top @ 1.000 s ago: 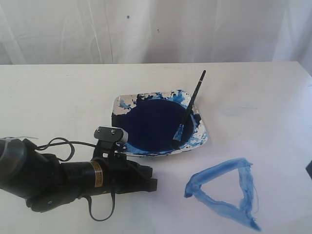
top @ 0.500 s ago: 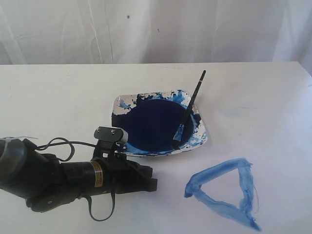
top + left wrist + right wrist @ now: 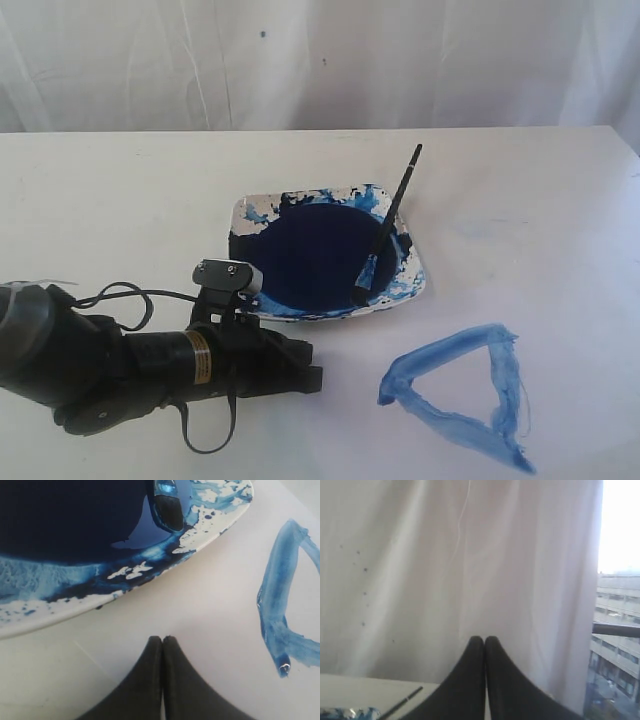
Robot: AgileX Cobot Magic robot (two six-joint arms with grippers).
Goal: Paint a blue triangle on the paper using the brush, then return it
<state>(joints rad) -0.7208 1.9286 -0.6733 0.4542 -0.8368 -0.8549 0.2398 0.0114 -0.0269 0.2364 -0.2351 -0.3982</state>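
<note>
The black-handled brush (image 3: pixel 390 222) lies propped in the white dish (image 3: pixel 250 211), bristles in the dark navy paint, handle sticking out over the far rim. The blue triangle (image 3: pixel 440 351) is painted on the paper (image 3: pixel 560 250), in front of and right of the dish. My left gripper (image 3: pixel 315 366) hovers low over the paper just in front of the dish, shut and empty. In the left wrist view, the left gripper (image 3: pixel 163 638) points at the dish rim (image 3: pixel 50 611), the brush tip (image 3: pixel 167 510) and the triangle (image 3: pixel 275 605). The right gripper (image 3: pixel 484 639) is shut and empty, raised, and out of the exterior view.
A white draped cloth (image 3: pixel 300 60) hangs behind the table. The left arm's cable (image 3: pixel 120 295) loops on the table beside the arm. In the right wrist view, the brush handle (image 3: pixel 402 702) and a bit of dish (image 3: pixel 345 713) show low down, with a window (image 3: pixel 615 655) alongside.
A dark sliver at the exterior view's right edge one second ago is gone. The left arm, brush and dish have not moved.
</note>
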